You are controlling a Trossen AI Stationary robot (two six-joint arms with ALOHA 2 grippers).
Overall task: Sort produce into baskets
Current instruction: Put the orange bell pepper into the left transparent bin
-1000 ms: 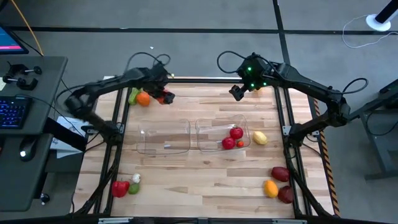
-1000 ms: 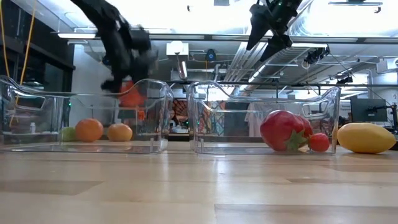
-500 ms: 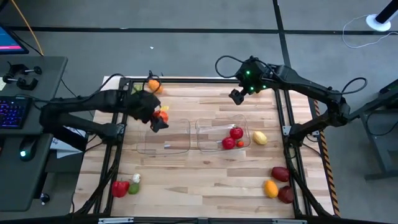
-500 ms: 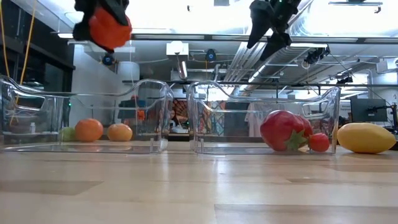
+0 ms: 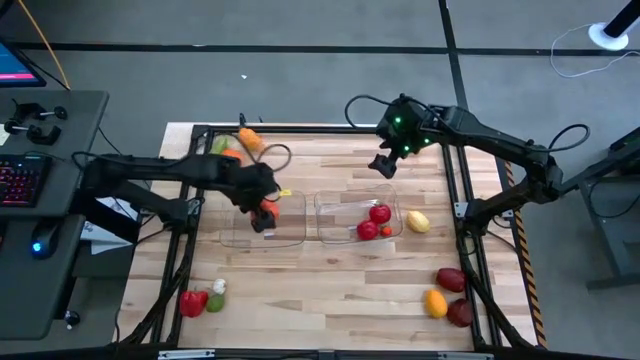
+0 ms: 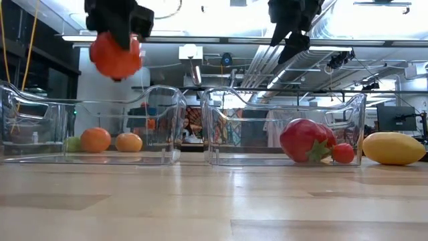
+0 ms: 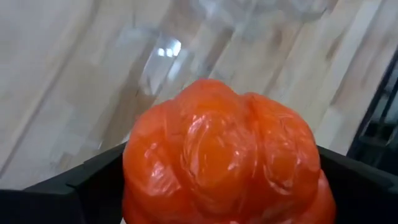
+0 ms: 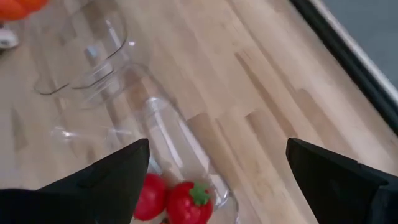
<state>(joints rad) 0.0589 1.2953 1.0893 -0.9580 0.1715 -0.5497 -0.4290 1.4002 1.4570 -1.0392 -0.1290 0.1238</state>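
Left gripper (image 5: 264, 208) above the left clear basket (image 5: 240, 230), fingers pinching an orange pepper (image 6: 115, 56) held in the air over it. Right gripper (image 5: 381, 164) raised over the far edge of the right basket (image 5: 340, 205), fingers spread, nothing between them. Right basket holds 3 red pieces (image 5: 376, 223). Yellow piece (image 5: 418, 221) on the surface just beside that basket.

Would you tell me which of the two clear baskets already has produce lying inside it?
The right-hand basket in the high view: red pieces lie inside it. The left basket is bare inside; the left gripper holds an orange pepper above it.
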